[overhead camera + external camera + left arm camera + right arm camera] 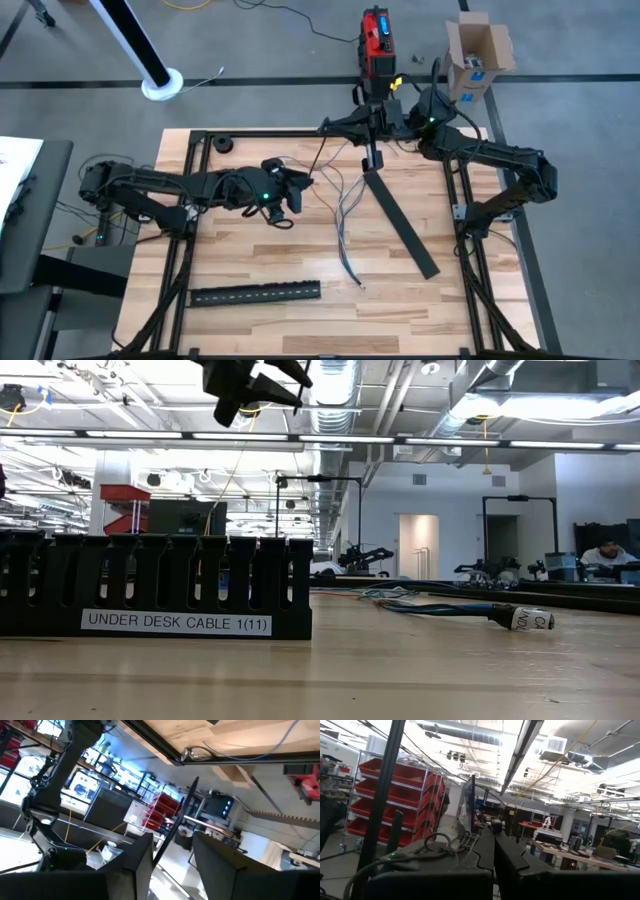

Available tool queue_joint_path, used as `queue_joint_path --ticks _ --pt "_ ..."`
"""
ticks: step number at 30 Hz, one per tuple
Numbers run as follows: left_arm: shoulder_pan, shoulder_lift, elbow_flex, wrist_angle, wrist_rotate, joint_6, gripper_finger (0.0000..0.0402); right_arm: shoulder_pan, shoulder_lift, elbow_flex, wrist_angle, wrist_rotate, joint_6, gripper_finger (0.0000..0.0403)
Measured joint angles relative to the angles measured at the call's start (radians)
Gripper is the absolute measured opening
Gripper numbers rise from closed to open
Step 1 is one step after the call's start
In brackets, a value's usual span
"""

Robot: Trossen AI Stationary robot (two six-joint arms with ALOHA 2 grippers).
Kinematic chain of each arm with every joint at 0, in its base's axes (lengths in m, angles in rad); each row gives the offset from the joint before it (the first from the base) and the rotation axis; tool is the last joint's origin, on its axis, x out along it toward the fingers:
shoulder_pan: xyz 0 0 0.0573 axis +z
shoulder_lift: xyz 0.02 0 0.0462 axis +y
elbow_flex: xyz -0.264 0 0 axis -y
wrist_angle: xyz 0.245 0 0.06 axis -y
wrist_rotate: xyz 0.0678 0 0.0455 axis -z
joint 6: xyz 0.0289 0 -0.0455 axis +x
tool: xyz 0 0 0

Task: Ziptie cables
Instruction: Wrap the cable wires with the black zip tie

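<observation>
A grey workshop floor surrounds the pale wooden desk point(250, 320). One long flat black plastic strip point(401, 222) slants out from the far edge's middle toward the right edge, seemingly lifted aside; another point(255, 293) lies near the front edge. Between them, the thin grey and white cables point(347, 212) trail loose across mid-desk, unbundled. The right end effector point(494, 851), fingers pressed together, is at the upper end of a thin dark strand. The left end effector point(172, 855), fingers spread, is open around that strand, probably the tie.
</observation>
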Motion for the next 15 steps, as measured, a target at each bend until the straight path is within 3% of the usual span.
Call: queue_joint_path --ticks 6,10,15 --pt "0.030 0.004 0.000 0.003 0.101 0.027 0.0132 0.009 0.000 0.000 0.004 0.000 0.000 0.0000" --pt "0.040 0.017 0.000 0.036 0.116 0.036 0.0127 0.010 0.000 0.000 0.004 0.000 0.000 0.0000" --pt "0.041 0.020 0.000 0.102 0.076 0.004 0.0078 0.010 0.000 0.000 0.011 0.001 0.000 0.0000"
